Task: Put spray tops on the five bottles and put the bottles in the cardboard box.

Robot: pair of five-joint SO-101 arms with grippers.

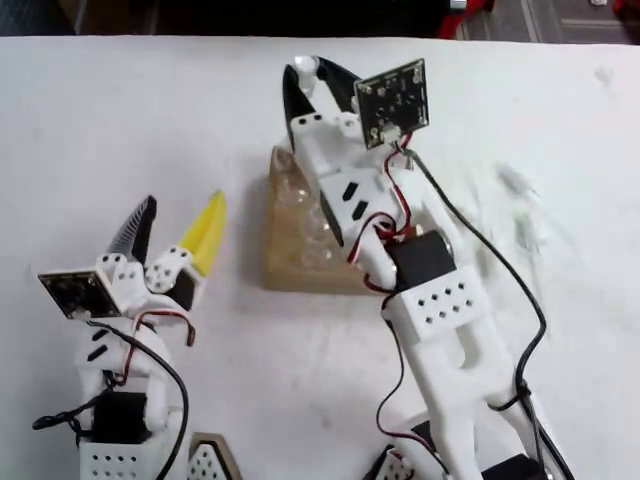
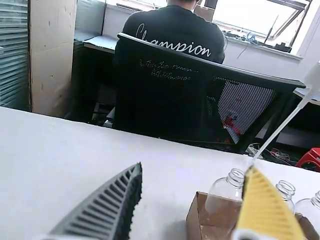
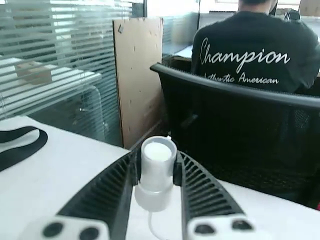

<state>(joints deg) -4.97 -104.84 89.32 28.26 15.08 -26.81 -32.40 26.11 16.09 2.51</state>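
Cardboard box [image 1: 285, 270] sits on the white table [image 1: 120, 120] between the two arms, with clear, uncapped bottles [image 2: 225, 195] standing inside it. Right gripper [image 3: 157, 161] is clamped on a white spray top [image 3: 158, 150], held up over the far side of the box, and the top's thin dip tube [image 2: 280, 127] slants down with its end near one bottle's neck. Left gripper [image 1: 184, 205], with one black finger [image 2: 107, 210] and one yellow finger [image 2: 265, 210], is spread apart and holds nothing, low over the table near the box
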